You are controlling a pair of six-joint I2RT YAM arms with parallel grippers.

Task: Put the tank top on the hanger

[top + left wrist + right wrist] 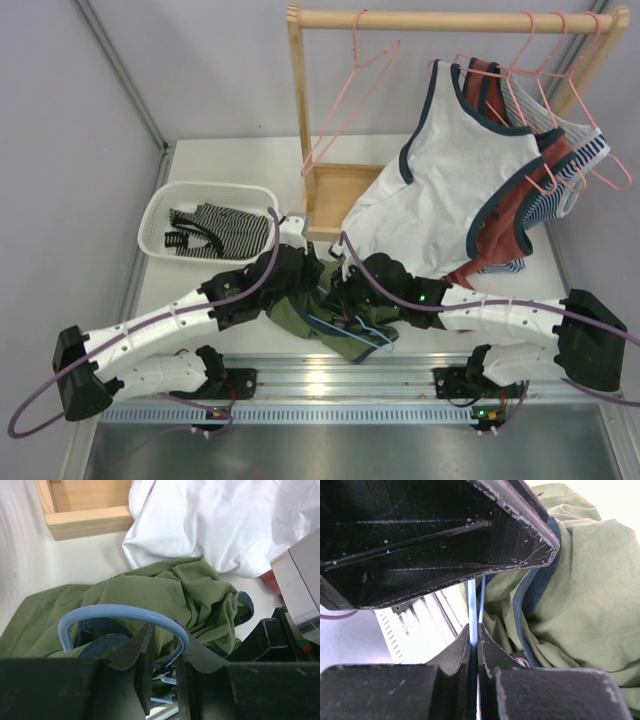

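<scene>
Over on the left of the bench (225, 160) a white basket (158, 215) holds a black-and-white striped garment (225, 232), lying at about ten o'clock from the heap in the middle. That heap is the tank top (298, 318), olive green and crumpled on the bench near the front edge, right between the two arms. From the left wrist you can see its folds (165, 587) bunched just beyond the fingers. The left pincer (165, 647) is drawn in narrow and still closing on the hanger (120, 611) at the neck. The light-blue hook arches up over the pincer and curls down toward nine o'clock. A little of the same blue wire shows from above (362, 335), poking out of the green cloth at its five o'clock side. The right pincer (475, 631) comes in from the right, pressed together on a thin run of the hanger wire (473, 607). The tank top's navy-trimmed edge (590, 595) lies just beside it at three o'clock. At twelve o'clock from the heap stands a wooden rack (297, 110) with a bare pink hanger (356, 45) on its rail. Further right a white navy-trimmed top (450, 160) hangs there, its hem drooping down to the bench close behind the olive cloth. At the far right a rust-coloured garment (500, 225) and something striped hang bunched behind it under more pink hangers.
</scene>
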